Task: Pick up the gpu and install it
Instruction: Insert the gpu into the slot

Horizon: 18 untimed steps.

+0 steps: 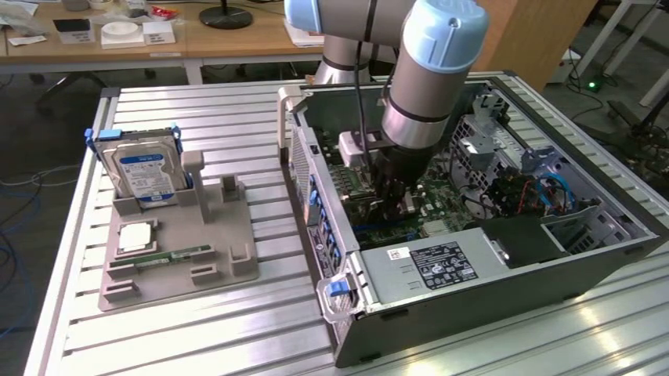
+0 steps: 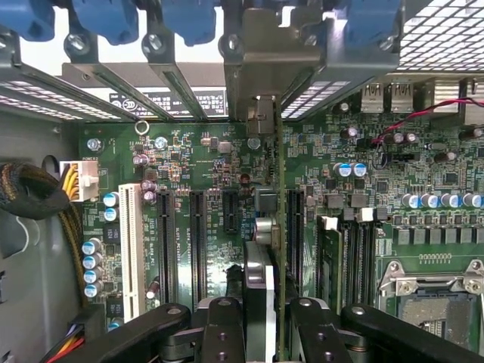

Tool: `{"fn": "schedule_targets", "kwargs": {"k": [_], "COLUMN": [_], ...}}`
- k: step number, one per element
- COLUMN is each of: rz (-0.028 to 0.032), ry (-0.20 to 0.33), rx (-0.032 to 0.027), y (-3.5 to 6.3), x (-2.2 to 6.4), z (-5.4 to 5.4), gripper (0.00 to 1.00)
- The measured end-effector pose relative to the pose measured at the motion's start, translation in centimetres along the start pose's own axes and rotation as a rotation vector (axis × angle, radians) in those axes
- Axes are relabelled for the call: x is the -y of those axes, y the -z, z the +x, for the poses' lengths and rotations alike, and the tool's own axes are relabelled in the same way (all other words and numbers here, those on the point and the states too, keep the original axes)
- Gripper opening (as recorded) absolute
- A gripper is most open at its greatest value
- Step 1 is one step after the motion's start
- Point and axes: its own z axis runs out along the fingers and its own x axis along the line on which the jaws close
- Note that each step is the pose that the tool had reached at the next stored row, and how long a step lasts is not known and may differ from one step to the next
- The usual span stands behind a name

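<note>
My gripper (image 1: 393,190) reaches down inside the open computer case (image 1: 585,258), just above the green motherboard (image 1: 361,205). In the wrist view the gripper (image 2: 266,334) is shut on the gpu (image 2: 261,261), which I see edge-on as a thin card between the black fingers (image 2: 221,333). The card stands over the motherboard (image 2: 204,155), in line with the black expansion slots (image 2: 293,227). Its silver-grey end bracket (image 2: 261,57) sits at the case's rear slot openings, among the blue latches (image 2: 113,19). How deep the card sits in a slot I cannot tell.
On the exterior view's left a grey fixture tray (image 1: 209,235) holds a blue-labelled hard drive (image 1: 144,176), a green RAM stick (image 1: 168,256) and a white square part (image 1: 137,236). A power supply (image 1: 428,266) fills the case's near end. A white slot (image 2: 130,249), cable bundle (image 2: 34,197) and CPU socket (image 2: 435,291) surround the card.
</note>
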Motion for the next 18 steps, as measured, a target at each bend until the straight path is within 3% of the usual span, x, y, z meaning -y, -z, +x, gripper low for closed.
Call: {"fn": "schedule_targets", "kwargs": {"k": [18], "rz": [0.0001], "ry": [0.0], "rx": [0.0002], "y": [-0.6], "x": [-0.01], "z": [0.02], "gripper": [0.28]}}
